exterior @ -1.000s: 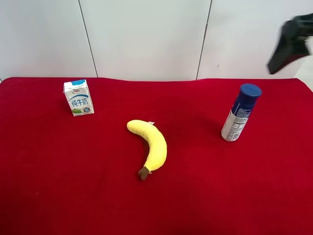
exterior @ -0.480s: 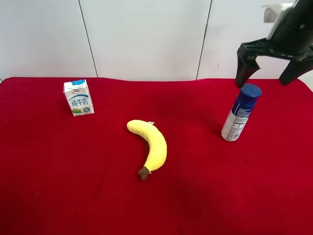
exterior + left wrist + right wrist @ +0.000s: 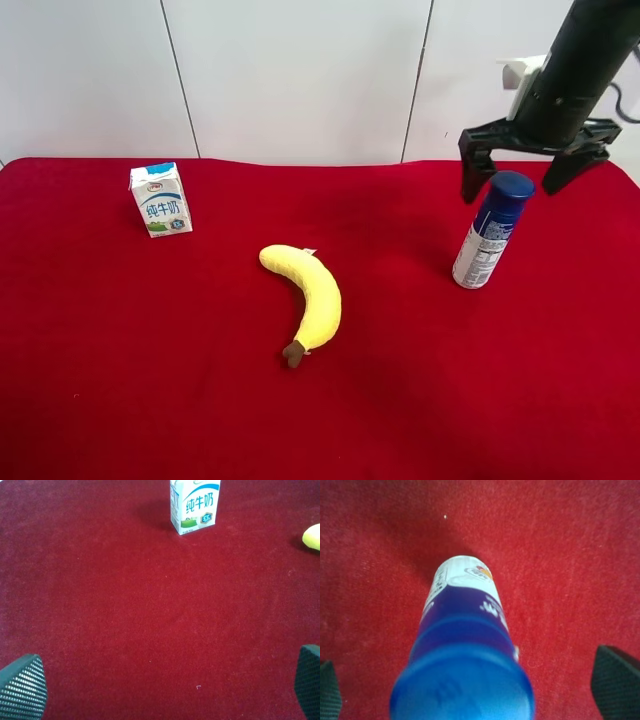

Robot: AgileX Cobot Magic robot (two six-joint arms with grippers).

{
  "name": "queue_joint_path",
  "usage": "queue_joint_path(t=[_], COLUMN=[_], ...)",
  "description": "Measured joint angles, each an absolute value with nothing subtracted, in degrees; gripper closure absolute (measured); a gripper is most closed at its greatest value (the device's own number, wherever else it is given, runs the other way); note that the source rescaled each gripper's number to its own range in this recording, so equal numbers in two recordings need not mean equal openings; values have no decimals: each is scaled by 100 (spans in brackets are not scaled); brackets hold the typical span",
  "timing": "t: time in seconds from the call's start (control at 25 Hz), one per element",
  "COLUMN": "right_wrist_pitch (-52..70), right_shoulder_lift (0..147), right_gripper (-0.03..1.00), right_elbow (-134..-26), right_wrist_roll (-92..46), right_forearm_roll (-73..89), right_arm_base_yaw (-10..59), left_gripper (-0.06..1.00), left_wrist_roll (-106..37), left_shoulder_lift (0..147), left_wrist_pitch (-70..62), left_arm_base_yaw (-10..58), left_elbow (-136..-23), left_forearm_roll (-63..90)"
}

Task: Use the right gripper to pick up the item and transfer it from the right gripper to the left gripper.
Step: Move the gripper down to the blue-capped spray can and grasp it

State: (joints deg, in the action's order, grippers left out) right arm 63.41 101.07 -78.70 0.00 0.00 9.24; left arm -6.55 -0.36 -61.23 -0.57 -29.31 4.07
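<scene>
Right end effector lowered, straddling bottle

Bare red cloth rings the bottle on all sides. The right gripper straddles the bottle's cap, jaws spread wide, gaps either side. Banana lies well apart from the bottle, carton farther beyond.

Red tablecloth, white wall (dark seams)

Descent of the right pincer: from the upper frame edge to jaws spread astride the bottle cap
</scene>
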Motion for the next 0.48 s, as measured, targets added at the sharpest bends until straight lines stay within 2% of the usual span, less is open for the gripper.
queue_joint_path(t=[0.28,0.36,0.44,0.48], right_wrist_pitch=[6330,6296,6266,6263], right_shoulder_lift=[10498,10548,10547,10547], right_gripper=[2,10,26,37], right_elbow=[-7870,-7870,-7870,-7870], right_wrist_roll=[0,-31,-31,-31], right_forearm_roll=[0,0,0,0], right_arm_base_yaw=[924,924,924,924], left_gripper=[-6,-6,-6,-6], left_wrist_roll=[-655,-655,-655,-655], left_shoulder_lift=[-36,-36,-36,-36], left_wrist_pitch=[-6123,-6123,-6123,-6123], left_arm_base_yaw=[-57,-57,-57,-57], left_elbow=[-2931,-2931,-2931,-2931], left_forearm_roll=[407,407,407,407])
